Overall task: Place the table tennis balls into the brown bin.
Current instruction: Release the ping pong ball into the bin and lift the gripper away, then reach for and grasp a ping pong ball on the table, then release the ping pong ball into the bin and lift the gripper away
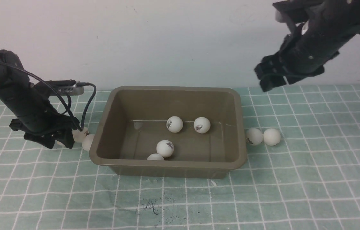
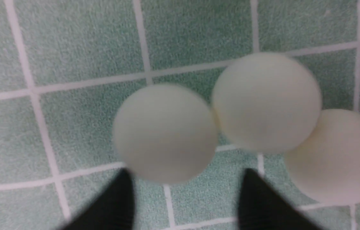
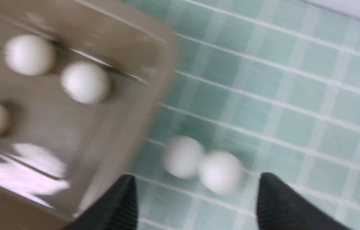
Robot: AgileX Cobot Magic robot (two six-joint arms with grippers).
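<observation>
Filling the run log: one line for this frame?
brown bin: four balls in | left gripper: open, low at left trio | right gripper: open, raised, aimed at right pair

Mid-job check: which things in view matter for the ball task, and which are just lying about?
Job: brown bin; four balls inside it; two balls right of it; three balls left of it.
Lying about: checked mat; dark scuff; white fleck.
</observation>
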